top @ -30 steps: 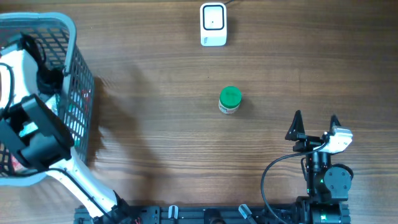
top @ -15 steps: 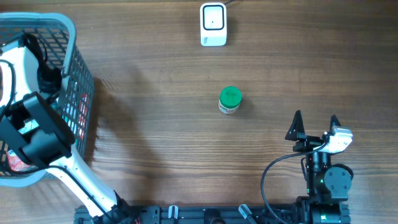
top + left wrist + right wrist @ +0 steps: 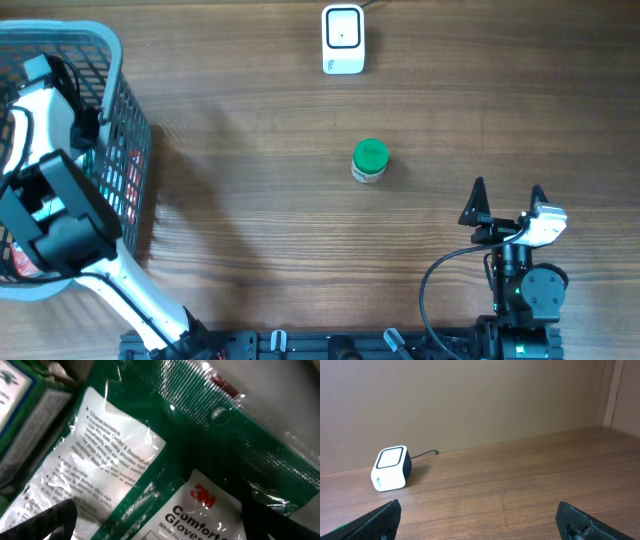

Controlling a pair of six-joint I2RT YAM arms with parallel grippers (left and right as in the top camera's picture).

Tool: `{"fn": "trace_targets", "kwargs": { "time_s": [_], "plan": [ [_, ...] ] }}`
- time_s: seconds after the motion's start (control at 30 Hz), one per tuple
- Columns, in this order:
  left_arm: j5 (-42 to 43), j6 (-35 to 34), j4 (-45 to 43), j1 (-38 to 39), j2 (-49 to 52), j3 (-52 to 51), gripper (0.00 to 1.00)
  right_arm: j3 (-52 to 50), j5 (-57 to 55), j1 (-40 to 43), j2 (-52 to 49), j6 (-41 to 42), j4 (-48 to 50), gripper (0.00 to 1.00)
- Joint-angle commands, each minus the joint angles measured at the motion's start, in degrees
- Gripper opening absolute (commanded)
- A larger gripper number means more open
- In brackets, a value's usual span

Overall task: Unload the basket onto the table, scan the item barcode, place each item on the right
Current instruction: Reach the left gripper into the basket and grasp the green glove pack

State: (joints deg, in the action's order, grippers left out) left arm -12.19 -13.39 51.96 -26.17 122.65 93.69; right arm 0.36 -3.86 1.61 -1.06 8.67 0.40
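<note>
Overhead view: a plastic basket [image 3: 128, 150] stands at the left edge of the desk [image 3: 250, 210]. The left arm [image 3: 60, 215] reaches down into it, and from above its tip is hidden among the contents.

Left wrist view: the left fingers [image 3: 162, 519] are spread wide, with one dark tip in each lower corner of the frame. Nothing is gripped between them. Directly below them lies a green plastic packet of gloves [image 3: 200, 450], printed with a white label and a red brand mark. The packet lies flat inside the basket and fills most of the frame. A blue-edged box [image 3: 20, 395] lies just beside the packet at the upper left. Its print is too blurred to read, so its contents cannot be told.

The white scanner [image 3: 342, 40] stands at the far edge of the desk, well apart from the basket. In the right wrist view the scanner [image 3: 391, 467] stands upright, and its cable [image 3: 426, 453] leads off toward the wall.

A small jar with a green lid [image 3: 370, 160] stands upright near the middle of the desk, between the scanner and the right arm.

The right fingers [image 3: 507, 190] are fully apart and empty. They point toward the far wall, to the right of the scanner, from the near edge of the desk.
</note>
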Motion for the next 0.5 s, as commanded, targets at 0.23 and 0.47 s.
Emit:
{"fn": "trace_targets", "kwargs": {
  "time_s": [0.23,0.47],
  "plan": [
    [5.2,3.2,-4.4,1.6,3.6,-19.4,0.04,-0.1,0.9,0.2,0.3,-1.0,0.2,1.00],
    [5.2,1.2,14.2,1.4,3.2,7.0,0.04,-0.1,0.9,0.1,0.3,-1.0,0.2,0.99]
  ]
}}
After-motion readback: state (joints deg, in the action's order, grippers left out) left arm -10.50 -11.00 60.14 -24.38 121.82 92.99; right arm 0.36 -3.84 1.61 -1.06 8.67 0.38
